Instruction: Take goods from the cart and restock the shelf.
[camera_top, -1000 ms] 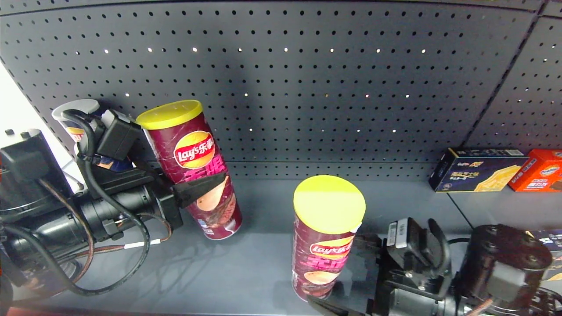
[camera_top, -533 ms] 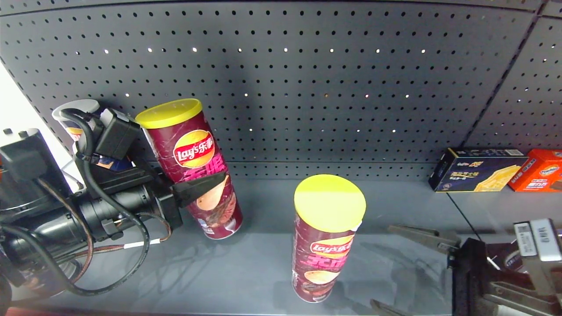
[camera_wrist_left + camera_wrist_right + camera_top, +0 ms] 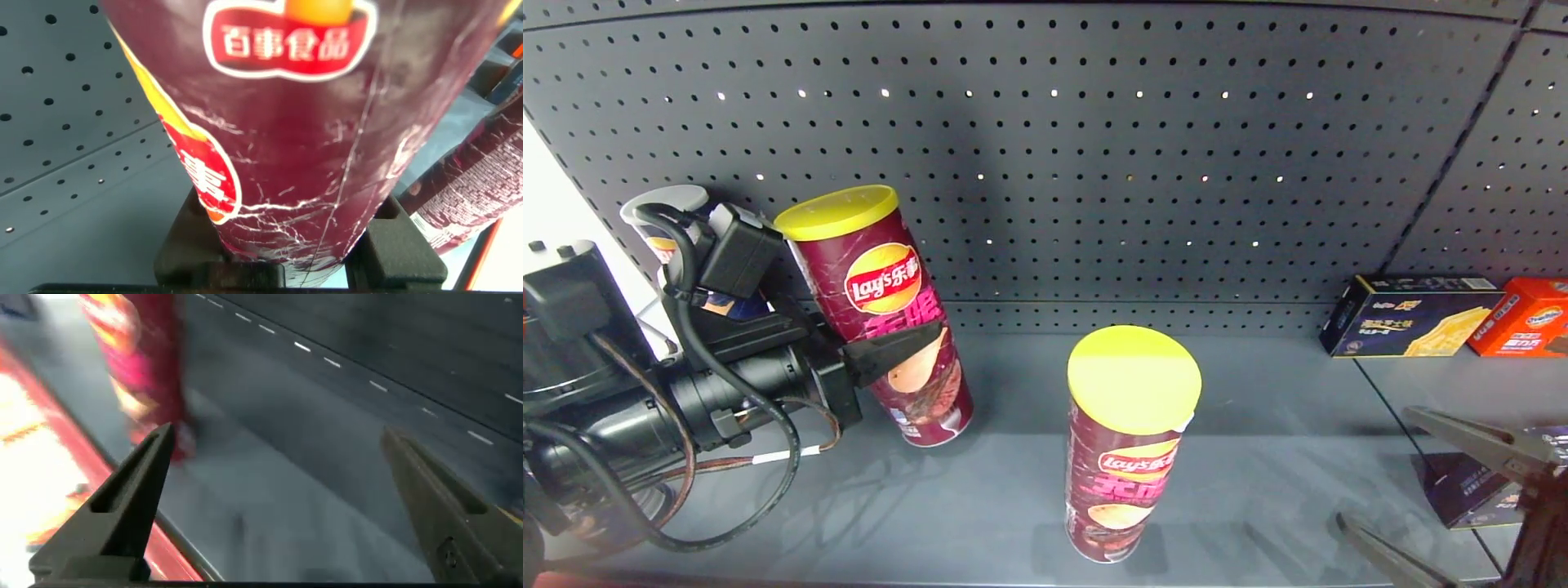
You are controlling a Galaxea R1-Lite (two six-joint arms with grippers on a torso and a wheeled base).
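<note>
Grey shelf (image 3: 1013,482) beneath both sets of jaws. Tilted can (image 3: 874,310) clamped between left gripper (image 3: 907,343) jaws, base low over shelf; contact not discernible. Second can (image 3: 1131,441) upright, well clear of right gripper (image 3: 1376,469) jaws, spread wide, empty. Step judged: placing. Next: level can, seat base, release.

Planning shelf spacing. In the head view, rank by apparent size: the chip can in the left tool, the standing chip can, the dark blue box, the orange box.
Largest, alike: held chip can and standing chip can.
Then dark blue box.
Smallest: orange box, partly cut off.
</note>
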